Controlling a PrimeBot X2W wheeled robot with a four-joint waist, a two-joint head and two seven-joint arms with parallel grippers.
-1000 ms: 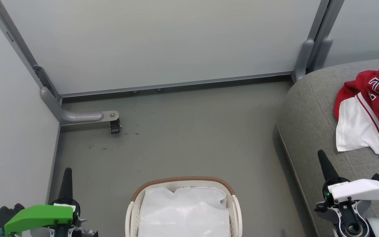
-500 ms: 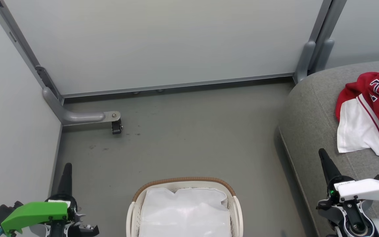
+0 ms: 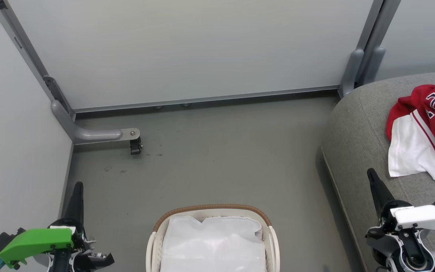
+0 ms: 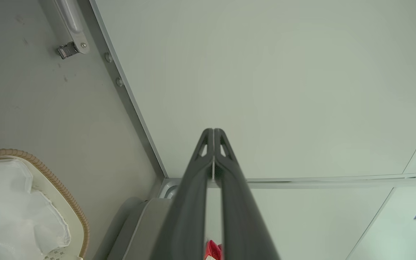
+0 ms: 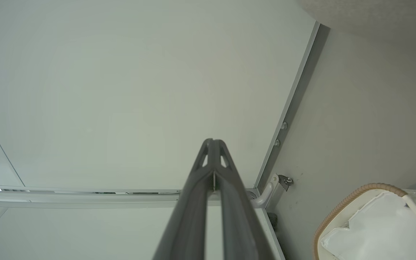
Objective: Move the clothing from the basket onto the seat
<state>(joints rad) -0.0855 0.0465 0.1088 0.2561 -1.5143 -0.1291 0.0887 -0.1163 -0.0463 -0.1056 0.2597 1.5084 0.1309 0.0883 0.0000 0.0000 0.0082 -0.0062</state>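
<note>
Empty-handed beside the laundry: my left hand (image 3: 77, 190), at 7 o'clock in the head view, and my right hand (image 3: 372, 175), at 4 o'clock, both hang closed tight on nothing, tips pointing toward the pale wall panel (image 3: 202, 49). The soft red sports clothing with white panels and red-white striped trim (image 3: 427, 132) lies crumpled at 3 o'clock on the large grey fabric seat cushion (image 3: 357, 132), running off the picture's edge. At 6 o'clock the oval cream plastic basket with a brown woven-look rim (image 3: 212, 208) stands on the grey floor (image 3: 221, 162), its plain white liner cloth (image 3: 212, 245) showing inside. Its near end is cut off, so I cannot vouch for that part. By my reckoning the move looks done. The clothing appears light and limp. Should it need shifting, I would pinch a bunched red fold near its middle rather than the thin trim, expecting it to drape and trail.
</note>
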